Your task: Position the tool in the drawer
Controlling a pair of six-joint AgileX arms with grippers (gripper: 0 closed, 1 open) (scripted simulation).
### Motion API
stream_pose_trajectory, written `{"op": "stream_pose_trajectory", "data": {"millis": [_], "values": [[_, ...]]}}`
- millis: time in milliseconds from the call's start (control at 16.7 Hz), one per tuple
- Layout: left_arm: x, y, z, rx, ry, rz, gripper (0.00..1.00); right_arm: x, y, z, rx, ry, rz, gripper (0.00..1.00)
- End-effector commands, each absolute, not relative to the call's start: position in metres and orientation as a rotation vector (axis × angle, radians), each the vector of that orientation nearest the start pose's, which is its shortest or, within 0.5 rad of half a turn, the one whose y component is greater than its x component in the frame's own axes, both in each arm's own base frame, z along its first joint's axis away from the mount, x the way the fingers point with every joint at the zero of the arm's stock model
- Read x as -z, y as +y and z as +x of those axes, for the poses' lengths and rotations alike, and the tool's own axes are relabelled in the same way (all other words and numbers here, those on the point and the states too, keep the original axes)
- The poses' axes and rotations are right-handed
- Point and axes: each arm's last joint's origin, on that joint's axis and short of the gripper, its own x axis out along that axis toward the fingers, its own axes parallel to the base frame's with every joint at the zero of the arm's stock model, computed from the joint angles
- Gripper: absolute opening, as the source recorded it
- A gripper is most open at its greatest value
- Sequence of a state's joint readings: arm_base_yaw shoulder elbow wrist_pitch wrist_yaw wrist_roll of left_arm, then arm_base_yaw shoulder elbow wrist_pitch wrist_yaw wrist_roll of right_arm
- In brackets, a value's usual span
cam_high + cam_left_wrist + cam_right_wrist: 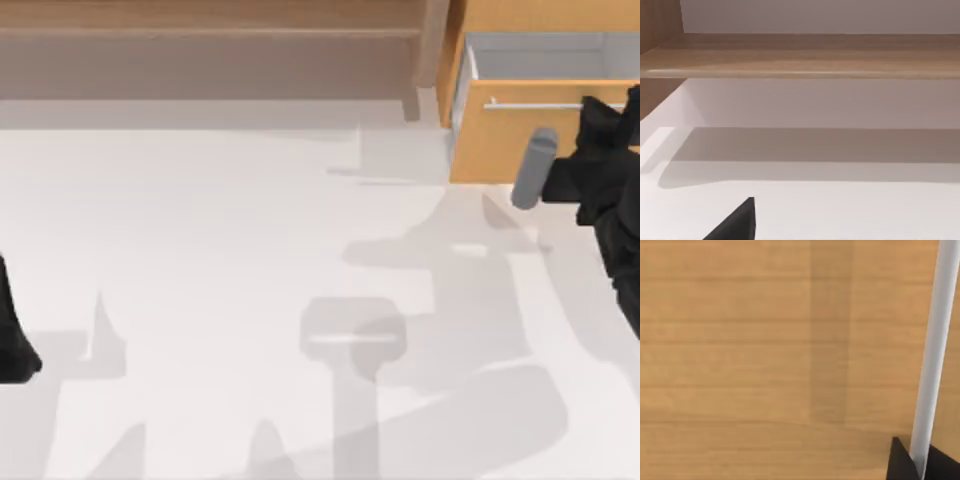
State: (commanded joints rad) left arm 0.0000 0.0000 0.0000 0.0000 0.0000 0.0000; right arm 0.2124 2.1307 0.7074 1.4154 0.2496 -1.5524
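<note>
1. My right gripper (592,112) seems clamped on the handle (530,104) of the open drawer (500,150), at the desk's far right corner; a careless release could push it shut.
2. I cannot locate the tool, so I could reach for the wrong thing. My left gripper (15,345) sits parked at the left edge.

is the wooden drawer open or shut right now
Open: the orange-brown wooden drawer front with its silver bar handle stands pulled out, white interior exposed behind it.

Right arm reaching in at the far right, left arm sitting parked.

The right gripper (600,125) is hanging at the top view's right edge, its dark wrist and forearm running back down that edge. The left arm (12,335) is sitting low at the left edge, one dark fingertip (737,222) poking into its wrist view.
</note>
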Motion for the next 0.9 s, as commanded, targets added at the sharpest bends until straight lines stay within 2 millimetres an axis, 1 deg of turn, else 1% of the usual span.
{"op": "stream_pose_trajectory", "data": {"millis": [120, 240, 540, 660, 900], "values": [[-0.160, -0.001, 0.106, 0.000, 0.000, 0.000, 1.00, -0.088, 0.071, 0.366, 0.004, 0.014, -1.567, 0.00], [-0.160, -0.001, 0.106, 0.000, 0.000, 0.000, 1.00, -0.088, 0.070, 0.375, 0.002, 0.014, -1.567, 0.00], [-0.160, -0.001, 0.106, 0.000, 0.000, 0.000, 1.00, -0.088, 0.071, 0.376, 0.001, 0.015, -1.565, 0.00], [-0.160, -0.001, 0.106, 0.000, 0.000, 0.000, 1.00, -0.089, 0.070, 0.380, 0.005, 0.015, -1.566, 0.00], [-0.160, -0.001, 0.106, 0.000, 0.000, 0.000, 1.00, -0.088, 0.071, 0.404, 0.005, 0.015, -1.571, 0.00]]}}
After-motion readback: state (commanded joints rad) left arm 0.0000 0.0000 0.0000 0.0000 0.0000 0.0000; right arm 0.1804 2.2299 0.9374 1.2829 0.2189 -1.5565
